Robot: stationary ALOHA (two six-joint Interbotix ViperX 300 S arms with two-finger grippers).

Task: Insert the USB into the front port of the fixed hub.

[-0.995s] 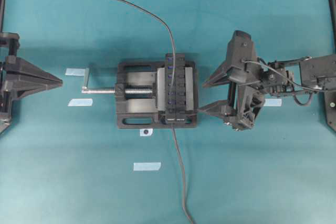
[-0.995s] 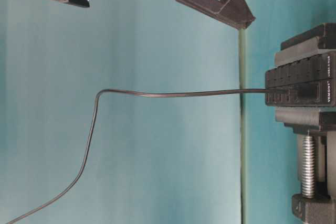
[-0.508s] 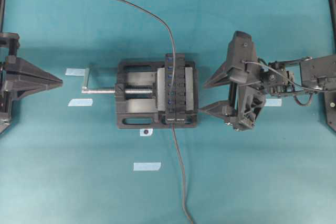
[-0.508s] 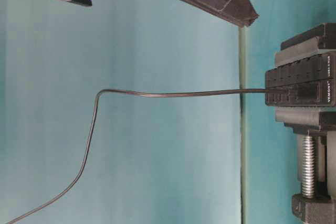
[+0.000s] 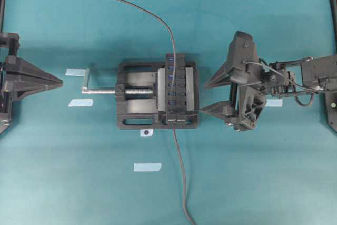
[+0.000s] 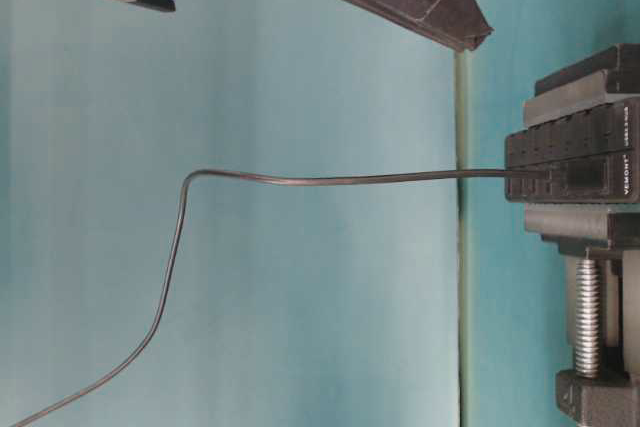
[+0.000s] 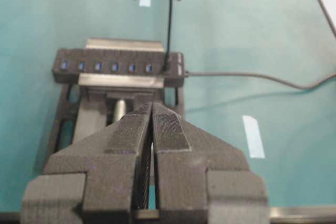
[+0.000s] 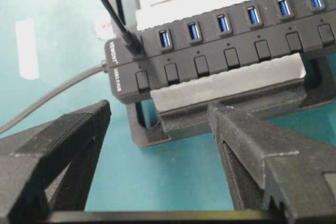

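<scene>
While the USB (image 8: 127,40) sits plugged in the fixed hub (image 5: 176,89), nothing has moved; right gripper (image 5: 209,97) gapes wide.

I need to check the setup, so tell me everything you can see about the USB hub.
The fixed hub is a long, narrow black plastic bar with a row of blue ports and a black button beside each. It lies flat, clamped in the black vise at mid-table. A black USB plug sits in the end port, and another cable leaves that same end. Neither gripper touches it.
</scene>
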